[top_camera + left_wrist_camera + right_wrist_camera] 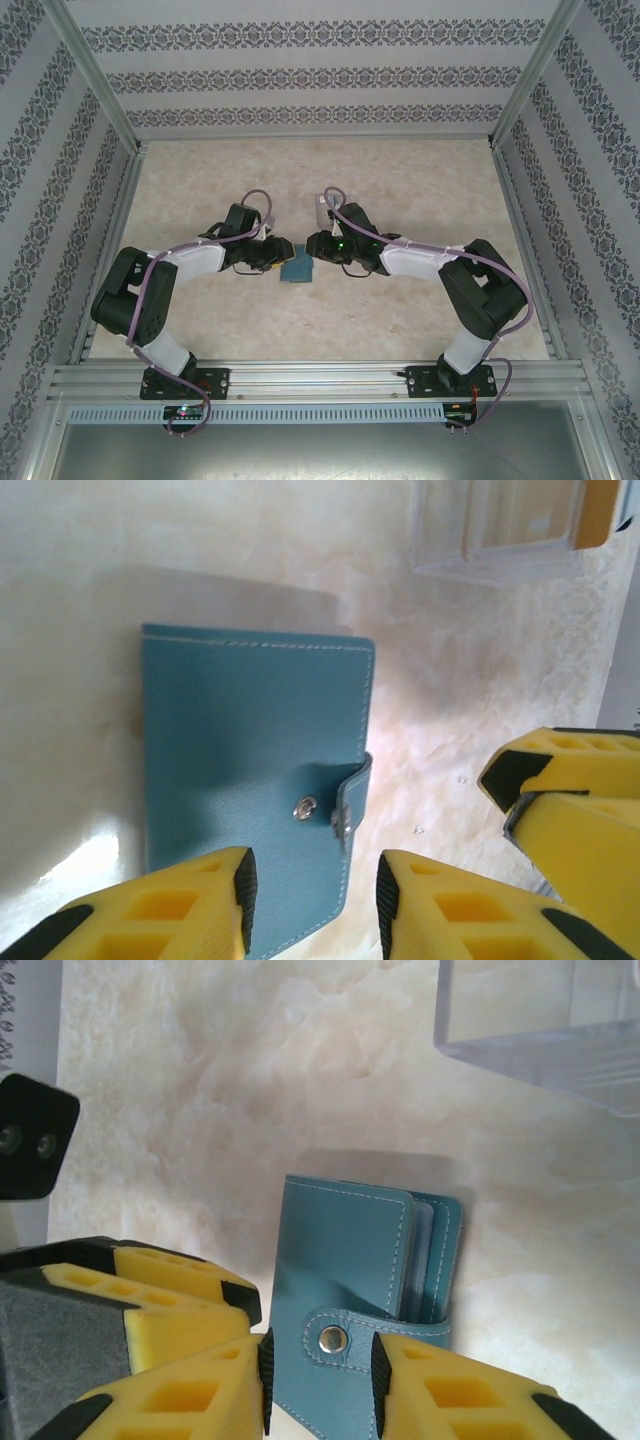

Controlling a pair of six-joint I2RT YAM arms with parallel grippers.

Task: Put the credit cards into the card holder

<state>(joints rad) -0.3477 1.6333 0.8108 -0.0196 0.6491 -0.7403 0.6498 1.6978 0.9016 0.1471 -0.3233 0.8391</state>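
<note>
The closed blue wallet lies on the table between the two arms. The right fingers are open, one on each side of the snap strap, probably to pull it loose. The left fingers are open too, above the wallet's near edge, perhaps to hold it down. The clear card holder stands just beyond, with an orange card at its edge.

Lab test cell: alu frame, wallpapered panels, marble-look tabletop.
</note>
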